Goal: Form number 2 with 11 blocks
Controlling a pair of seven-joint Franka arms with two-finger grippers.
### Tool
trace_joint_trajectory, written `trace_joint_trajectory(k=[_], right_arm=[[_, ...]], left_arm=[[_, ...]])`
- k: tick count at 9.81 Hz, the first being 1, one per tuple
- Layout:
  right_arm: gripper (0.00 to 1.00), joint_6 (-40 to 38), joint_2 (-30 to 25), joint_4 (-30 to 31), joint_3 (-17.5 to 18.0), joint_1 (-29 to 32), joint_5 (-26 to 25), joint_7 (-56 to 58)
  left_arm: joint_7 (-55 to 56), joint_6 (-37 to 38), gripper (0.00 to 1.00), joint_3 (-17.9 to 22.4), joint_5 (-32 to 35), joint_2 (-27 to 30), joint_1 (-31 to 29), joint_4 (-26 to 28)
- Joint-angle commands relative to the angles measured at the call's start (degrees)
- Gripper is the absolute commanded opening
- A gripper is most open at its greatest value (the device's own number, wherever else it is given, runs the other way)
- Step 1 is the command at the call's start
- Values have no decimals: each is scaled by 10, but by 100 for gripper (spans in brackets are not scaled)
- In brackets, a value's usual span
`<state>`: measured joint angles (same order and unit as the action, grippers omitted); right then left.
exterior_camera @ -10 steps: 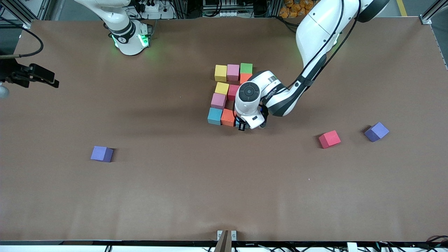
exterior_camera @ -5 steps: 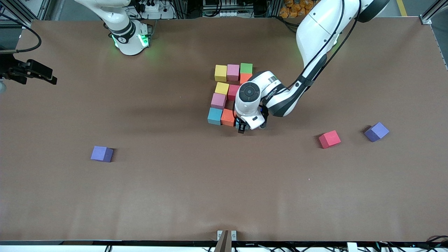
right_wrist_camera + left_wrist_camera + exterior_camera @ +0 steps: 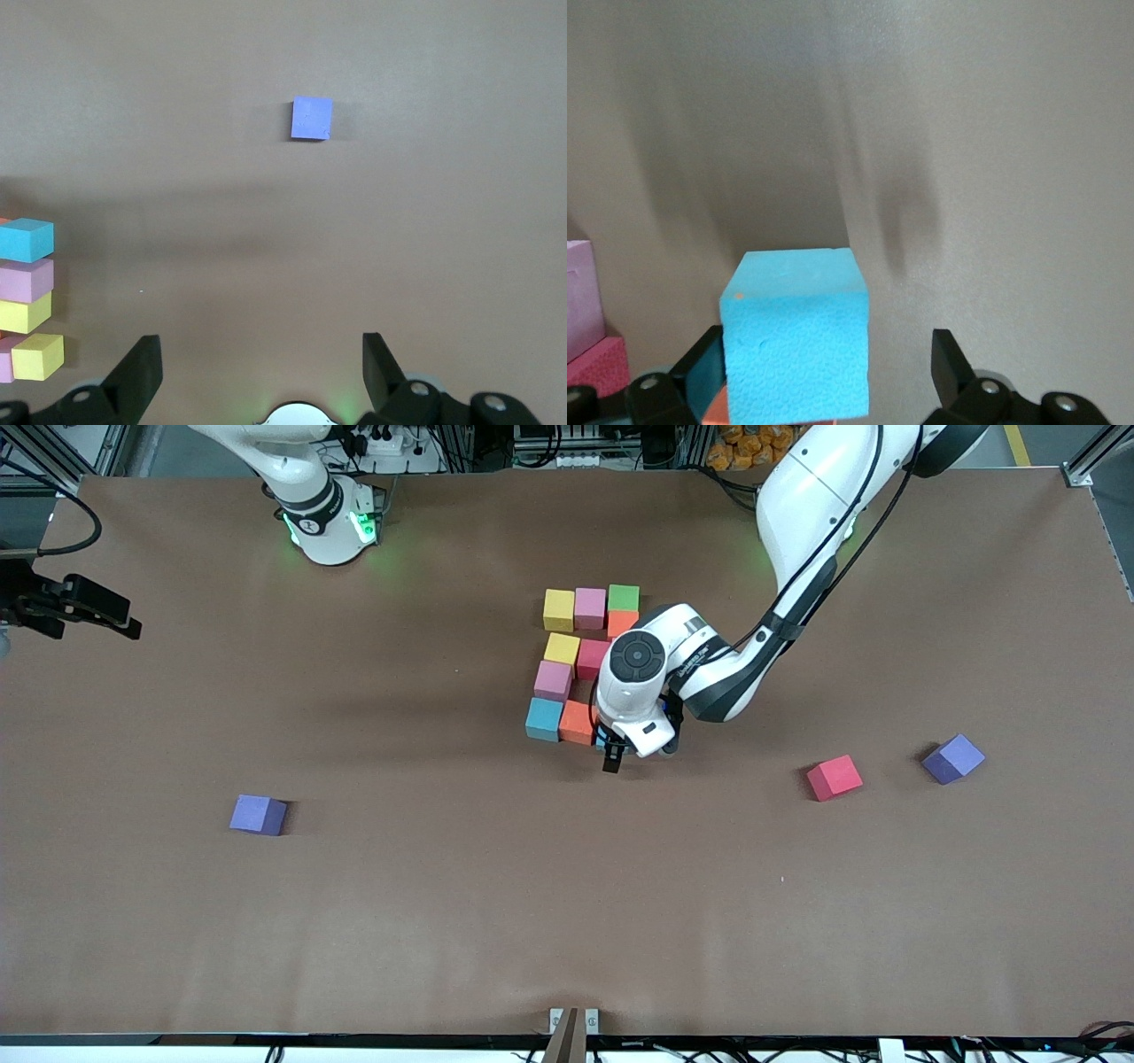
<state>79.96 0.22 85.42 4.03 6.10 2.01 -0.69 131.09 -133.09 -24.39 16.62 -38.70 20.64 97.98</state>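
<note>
Left gripper (image 3: 611, 751) hangs spread around the light blue block (image 3: 796, 341) at centre frame; the red block (image 3: 834, 777) lies lower right, nearest it; right gripper (image 3: 257, 365) waits, spread.

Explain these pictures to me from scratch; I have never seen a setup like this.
Two white robot arms stand at a brown table. One picture looks down from a high camera facing them; the other two come from cameras on the arms' wrists. Small foam blocks are packed together mid-table, forming a figure. The left gripper sits at the cluster's edge nearest the front camera, open around a light blue block resting on the table, so nothing is held. A red block and two purple cubes lie apart. The right gripper waits open at the table's edge.
</note>
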Motion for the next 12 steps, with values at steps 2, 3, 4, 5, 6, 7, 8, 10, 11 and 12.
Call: trace_joint_trajectory(k=[2, 3, 4, 5, 6, 7, 8, 10, 11, 12], right_arm=[[100, -8, 5, -25, 8, 16, -20, 15], [100, -8, 5, -25, 8, 16, -20, 15], [100, -8, 7, -25, 8, 19, -20, 15], [100, -8, 8, -25, 8, 19, -21, 13], [100, -9, 8, -25, 8, 19, -22, 13], [100, -9, 8, -26, 8, 27, -21, 14], [100, -9, 8, -27, 8, 30, -20, 14], [100, -8, 8, -30, 8, 30, -22, 15], [100, -8, 8, -33, 8, 33, -23, 14], [100, -8, 8, -33, 8, 32, -22, 15]], left_arm=[[-34, 32, 100, -13, 0, 58, -22, 6], [-64, 54, 100, -15, 0, 77, -27, 6], [-101, 78, 100, -14, 0, 94, -28, -1], [-157, 130, 100, -13, -2, 107, -35, -22], [-195, 165, 100, -16, -16, 108, -52, -59], [-243, 208, 100, -15, -21, 108, -53, -99], [-295, 242, 100, -15, -21, 110, -62, -128], [-405, 250, 100, -15, -21, 140, -89, -136], [-466, 251, 100, -13, -22, 158, -101, -136], [-548, 273, 100, -12, -15, 175, -114, -136]])
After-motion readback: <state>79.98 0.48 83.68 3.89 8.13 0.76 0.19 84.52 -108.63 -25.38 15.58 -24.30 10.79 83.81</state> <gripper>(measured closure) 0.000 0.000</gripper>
